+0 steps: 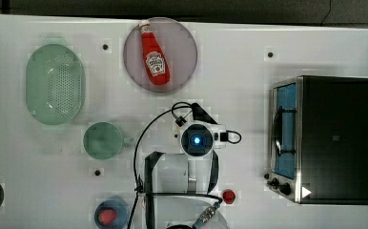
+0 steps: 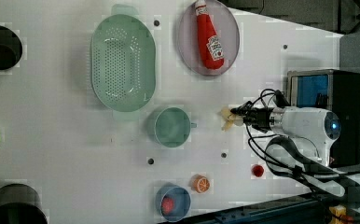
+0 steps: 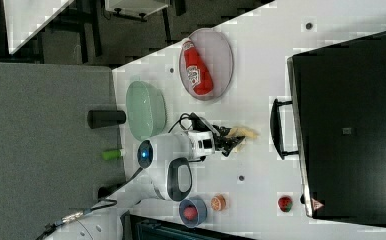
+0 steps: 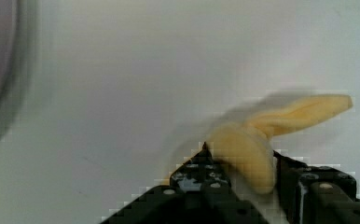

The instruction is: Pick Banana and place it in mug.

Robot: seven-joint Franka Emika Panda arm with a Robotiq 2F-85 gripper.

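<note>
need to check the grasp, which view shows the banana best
The wrist view: the banana sits close up between the gripper fingers, pale yellow against the white table. The left view and right view show it as a small pale shape at the fingers; in the top view the arm covers it.

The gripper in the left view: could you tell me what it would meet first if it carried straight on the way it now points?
The banana comes first: it already sits between the fingers of the gripper. Beyond it, just below, lies the table top.
</note>
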